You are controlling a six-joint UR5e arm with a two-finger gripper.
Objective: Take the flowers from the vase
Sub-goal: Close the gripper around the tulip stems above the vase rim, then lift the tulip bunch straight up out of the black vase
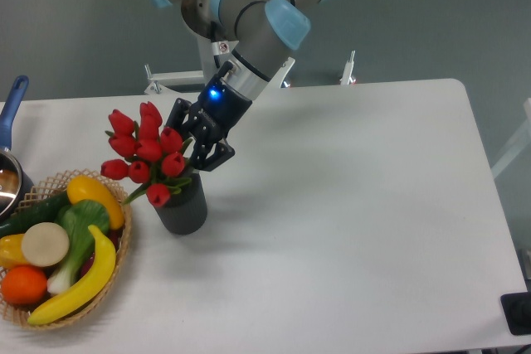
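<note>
The flowers (145, 151), a bunch of red tulip buds with green leaves, stand in the black ribbed vase (182, 209) at the table's left, leaning to the left. My gripper (199, 148) comes in from the upper right and sits right against the bunch, just above the vase's mouth. Its black fingers (214, 155) reach around the stems on the right side of the bunch. The buds and leaves hide the fingertips, so I cannot tell whether the jaws are closed on the stems.
A wicker basket (116, 275) with a banana, leek, orange and other fruit stands at the front left, close beside the vase. A pot with a blue handle (10, 113) sits at the left edge. A black object (518, 312) lies at the front right corner.
</note>
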